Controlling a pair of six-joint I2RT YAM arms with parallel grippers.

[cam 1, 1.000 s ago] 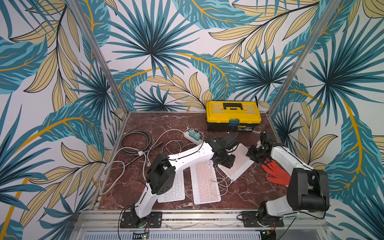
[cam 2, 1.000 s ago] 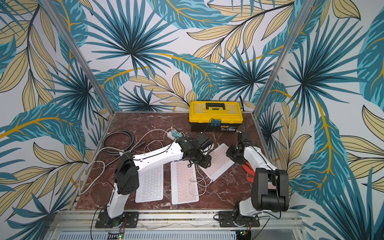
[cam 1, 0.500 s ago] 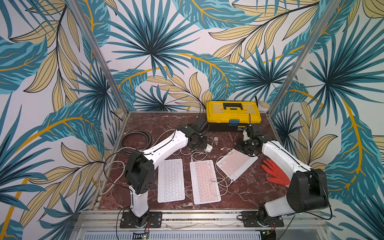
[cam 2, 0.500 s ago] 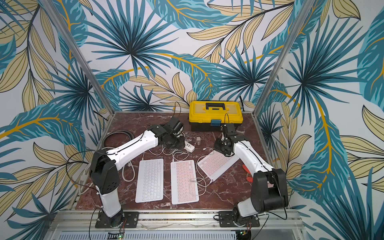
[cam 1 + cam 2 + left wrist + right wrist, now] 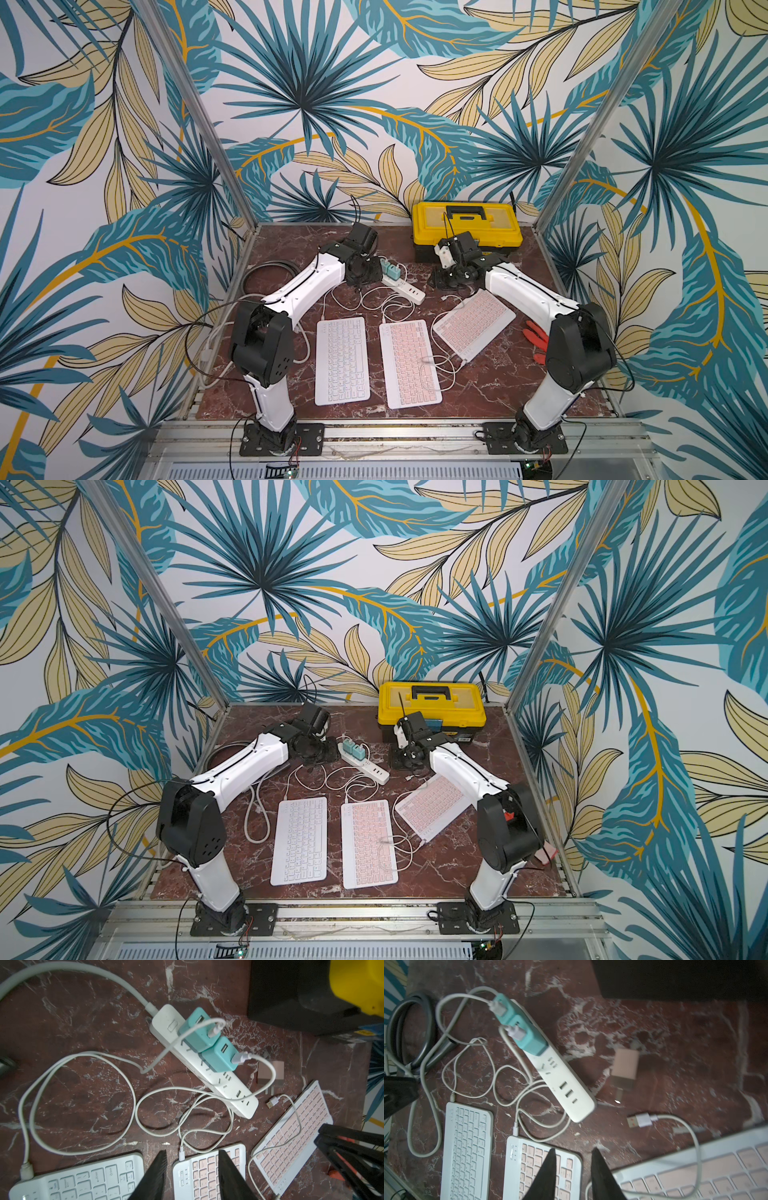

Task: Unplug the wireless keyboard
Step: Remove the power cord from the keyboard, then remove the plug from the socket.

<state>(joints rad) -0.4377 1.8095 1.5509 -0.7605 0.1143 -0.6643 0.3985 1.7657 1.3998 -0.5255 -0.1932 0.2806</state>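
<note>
Both grippers hang over the back of the desk (image 5: 490,386), on either side of the power strip (image 5: 234,1093). The left gripper (image 5: 193,1153) and the right gripper (image 5: 574,1150) each have their fingers moderately apart with nothing between them.

The angled pink keyboard (image 5: 473,324) looks already freed. Its USB plug (image 5: 639,1121) lies loose near a pink charger (image 5: 626,1068) that rests on the desk, off the strip. The white keyboard (image 5: 341,361) and the middle pink keyboard (image 5: 409,363) each run a cable to one of two teal chargers (image 5: 220,1057). These sit side by side on the strip, touching.

The risk lies there. The two plugs are close, so a grab could catch the wrong one or the charger body. The strip — held down by nothing — may lift or slide with the pull. The cables also loop over one another, so a tug could drag a neighbouring keyboard.
</note>
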